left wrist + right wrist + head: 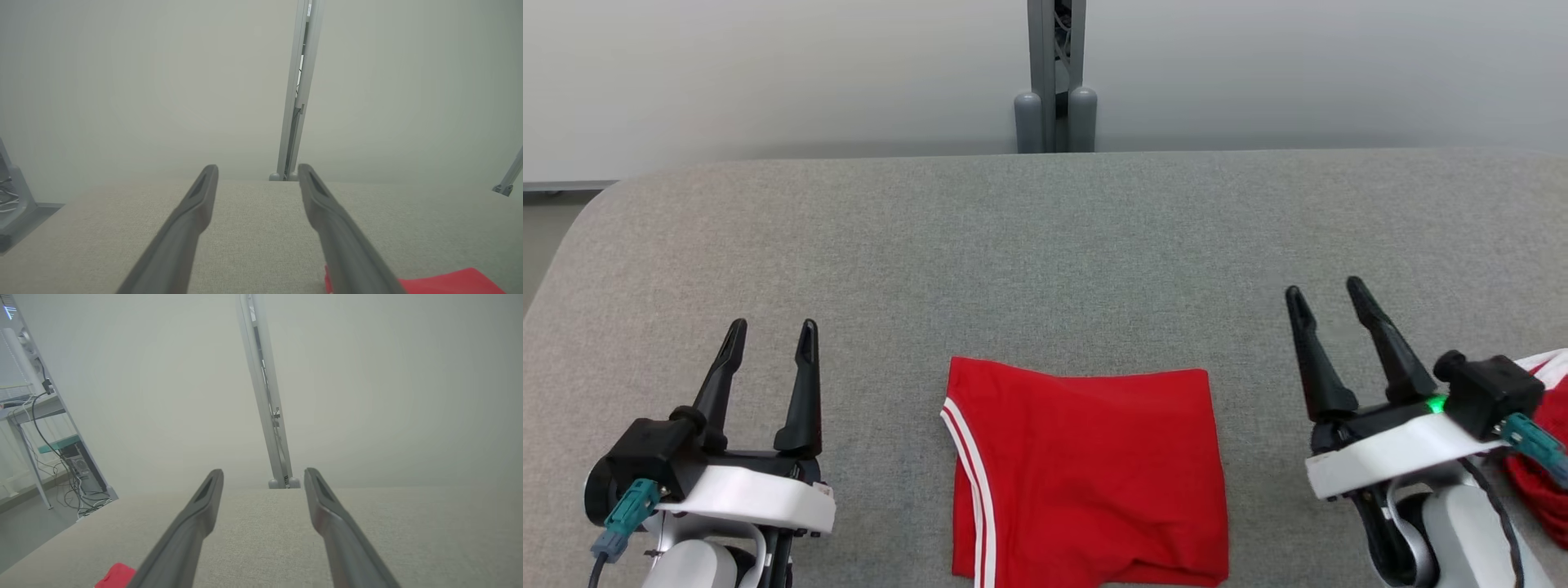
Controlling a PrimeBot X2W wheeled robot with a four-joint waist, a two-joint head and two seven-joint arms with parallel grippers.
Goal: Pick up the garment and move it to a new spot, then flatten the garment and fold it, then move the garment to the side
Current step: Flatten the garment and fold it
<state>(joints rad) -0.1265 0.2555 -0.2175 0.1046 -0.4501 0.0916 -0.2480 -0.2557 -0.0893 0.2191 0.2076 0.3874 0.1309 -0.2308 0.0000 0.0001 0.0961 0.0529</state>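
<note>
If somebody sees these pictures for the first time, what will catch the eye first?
The bright red garment, folded, with white stripes on its left edge, lies on the grey table. The left gripper and right gripper flank it, fingers open and empty. More red cloth peeks from behind the right gripper.

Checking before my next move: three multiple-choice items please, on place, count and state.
1. The red garment lies: A between left end effector and right end effector; B left of both; C right of both.
2. Its white stripes number: A one; B two; C four.
3. End effectors: A both open, empty; B both shut; C one gripping cloth.
Answers: 1 A, it sits centred between them; 2 B, two lines run side by side; 3 A, jaws spread, nothing between.
</note>
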